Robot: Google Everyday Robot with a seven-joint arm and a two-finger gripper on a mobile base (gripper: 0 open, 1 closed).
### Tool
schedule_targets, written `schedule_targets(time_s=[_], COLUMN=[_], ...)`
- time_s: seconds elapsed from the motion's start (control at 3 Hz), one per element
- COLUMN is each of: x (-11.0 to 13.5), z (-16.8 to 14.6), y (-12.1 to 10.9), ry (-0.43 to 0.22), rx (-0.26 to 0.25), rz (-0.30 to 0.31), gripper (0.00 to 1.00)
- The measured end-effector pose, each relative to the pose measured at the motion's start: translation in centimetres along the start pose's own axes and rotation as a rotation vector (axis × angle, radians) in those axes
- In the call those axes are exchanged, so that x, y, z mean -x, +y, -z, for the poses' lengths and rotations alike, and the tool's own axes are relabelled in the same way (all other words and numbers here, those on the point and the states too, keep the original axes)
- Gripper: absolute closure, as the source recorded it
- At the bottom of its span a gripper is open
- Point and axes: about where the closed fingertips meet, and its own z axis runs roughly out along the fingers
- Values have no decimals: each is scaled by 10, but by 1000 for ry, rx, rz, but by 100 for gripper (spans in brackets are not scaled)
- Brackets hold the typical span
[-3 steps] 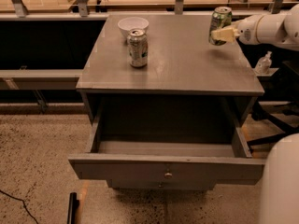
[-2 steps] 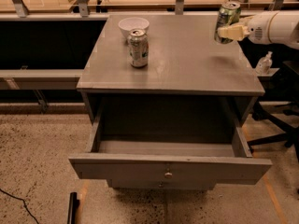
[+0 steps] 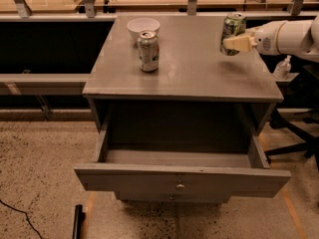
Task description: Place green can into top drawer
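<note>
The green can [image 3: 231,28] is dark green with a silver top. My gripper [image 3: 233,42] is shut on it, one cream finger [image 3: 240,43] across its front, reaching in from the right. The can hangs just over the right rear part of the grey cabinet top [image 3: 199,71]. The top drawer [image 3: 149,179] is pulled wide open below, and its inside [image 3: 177,157] looks bare. A small round knob [image 3: 180,186] sits on its front panel. The can is behind and above the drawer's right side.
A paler silver-white can [image 3: 148,50] stands on the cabinet top at the left rear, with a white bowl [image 3: 143,28] just behind it. A lower drawer front [image 3: 172,197] shows under the open one. A bottle [image 3: 282,67] and a chair base [image 3: 294,133] are at the right.
The gripper with the green can first shifted right and up, then came back left and slightly lower. A white robot part at the bottom right has left the view.
</note>
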Motion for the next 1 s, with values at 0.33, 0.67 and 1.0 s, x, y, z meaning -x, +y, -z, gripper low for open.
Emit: schedule_targets(time_s=[0.33, 0.67, 1.0], x=[2, 28, 36], z=[7, 46, 80], y=[28, 60, 108], ry=[0, -48, -58], rx=[47, 25, 8], rz=[-2, -27, -75], gripper=[100, 100, 100])
